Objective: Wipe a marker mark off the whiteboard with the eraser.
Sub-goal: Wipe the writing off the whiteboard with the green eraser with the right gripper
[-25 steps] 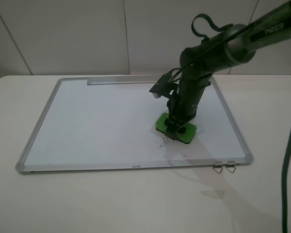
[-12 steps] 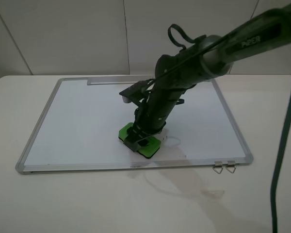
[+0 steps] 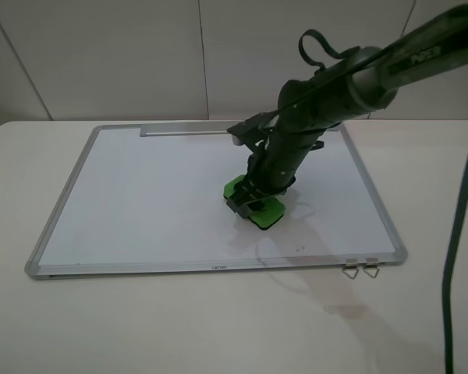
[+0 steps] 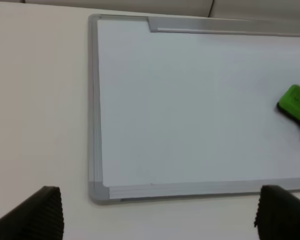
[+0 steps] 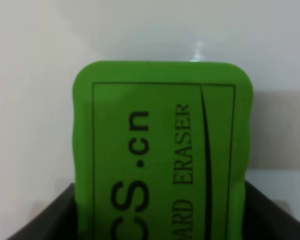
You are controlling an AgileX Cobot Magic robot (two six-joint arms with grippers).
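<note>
Eraser (image 3: pixel 273 212) flat on whiteboard (image 3: pixel 140 195), near its middle, pinched by right gripper (image 3: pixel 250 204); likely light and soft underneath, best held by its long sides; left gripper (image 4: pixel 162 215) wide, off whiteboard.

Surface (image 3: pixel 179 327): off-white, matte, smooth; extends to the near, left and right edges of the exterior high view.
Metal clips (image 3: pixel 350 271): two, small, wire-loop type, side by side, lying flat on the surface toward the near right.
Wall (image 3: pixel 101 62): pale panels, thin seams, behind the surface's far edge.
</note>
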